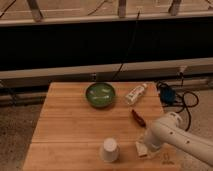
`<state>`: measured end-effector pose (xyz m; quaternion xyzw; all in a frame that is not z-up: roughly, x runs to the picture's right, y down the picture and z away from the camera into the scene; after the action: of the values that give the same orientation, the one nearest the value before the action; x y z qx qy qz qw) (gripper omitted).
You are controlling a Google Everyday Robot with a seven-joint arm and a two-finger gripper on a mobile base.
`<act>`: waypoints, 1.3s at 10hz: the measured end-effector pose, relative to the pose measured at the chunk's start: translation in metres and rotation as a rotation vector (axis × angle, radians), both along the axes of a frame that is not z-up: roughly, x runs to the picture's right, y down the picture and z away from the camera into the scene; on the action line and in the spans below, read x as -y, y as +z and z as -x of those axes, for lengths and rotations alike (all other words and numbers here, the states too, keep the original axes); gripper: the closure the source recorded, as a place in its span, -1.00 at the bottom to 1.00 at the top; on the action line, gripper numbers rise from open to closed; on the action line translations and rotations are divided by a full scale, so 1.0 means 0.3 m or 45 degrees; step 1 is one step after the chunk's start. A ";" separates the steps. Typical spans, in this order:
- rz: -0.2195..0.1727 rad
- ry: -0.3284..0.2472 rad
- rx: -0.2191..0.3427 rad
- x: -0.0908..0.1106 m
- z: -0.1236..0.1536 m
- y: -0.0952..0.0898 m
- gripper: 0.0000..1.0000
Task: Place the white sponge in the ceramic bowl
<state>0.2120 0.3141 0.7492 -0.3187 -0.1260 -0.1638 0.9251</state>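
The robot's gripper point(146, 143) sits low at the front edge of the wooden table point(70, 125), toward the right front corner. The bulky white arm point(175, 137) reaches in from beyond that corner. The gripper is on or just over the white sponge point(140, 150), a pale flat block lying at the table's front edge. The arm's wrist covers the contact, so whether the gripper is spread, closed or already pinching the sponge cannot be told. The low, close pose suggests the pickup stage, with the carry to the bowl not yet begun.

The ceramic bowl point(100, 95), green and glossy, stands well apart near the middle of the back edge, open side up and with nothing in it.

An upturned white paper cup point(109, 149) stands near the sponge to its left, along the front edge, and a sideways sweep at table height could likely knock it over. A small red object point(138, 118), too small to identify, lies between the gripper and the back right corner, close to the likely line to the bowl. A white labelled bottle point(135, 93) lies on its side just right of the bowl, so the approach probably needs height. Dark cables point(175, 97) trail off the table's right edge.
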 end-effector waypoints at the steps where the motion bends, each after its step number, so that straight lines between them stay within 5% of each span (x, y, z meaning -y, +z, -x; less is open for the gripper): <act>1: 0.004 -0.001 -0.002 -0.002 -0.002 0.004 0.37; 5: 0.024 -0.011 -0.008 -0.006 -0.007 0.019 0.99; 13: 0.000 -0.012 -0.012 0.136 -0.021 0.026 1.00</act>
<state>0.2183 0.2734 0.7570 -0.3199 -0.1202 -0.1667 0.9249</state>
